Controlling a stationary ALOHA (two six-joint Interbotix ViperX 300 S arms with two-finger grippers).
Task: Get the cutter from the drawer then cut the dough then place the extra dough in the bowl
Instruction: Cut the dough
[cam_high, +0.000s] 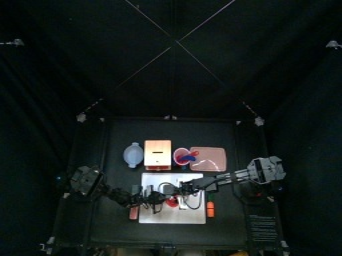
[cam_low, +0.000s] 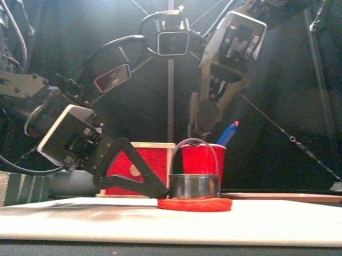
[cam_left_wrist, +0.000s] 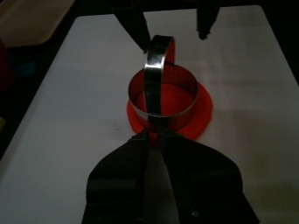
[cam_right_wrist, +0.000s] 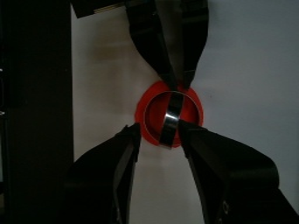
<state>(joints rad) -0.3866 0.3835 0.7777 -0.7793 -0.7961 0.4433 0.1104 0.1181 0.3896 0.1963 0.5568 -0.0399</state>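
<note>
The cutter (cam_left_wrist: 187, 107) stands on the red dough (cam_left_wrist: 205, 123) just ahead of the left pincer (cam_left_wrist: 149, 142) — clamped on its near rim — while the right pincer (cam_right_wrist: 163, 131), spread apart, straddles the cutter's handle from above.

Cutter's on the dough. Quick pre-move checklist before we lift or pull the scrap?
1. Cutter seated on the red dough: ok, upright, with the dough rim showing all round.
2. Dough on the white cutting board: ok, well inside its edges.
3. Left gripper holds the cutter: ok, jaws pinched on its near rim.
4. Right gripper ready for the cutter's handle: ok, jaws open, one either side of it.
5. Dough cut through: cannot tell, the cutter's wall hides the cut line.
6. Blue-grey bowl reachable: ok, behind the board to the left; contents cannot tell.
</note>
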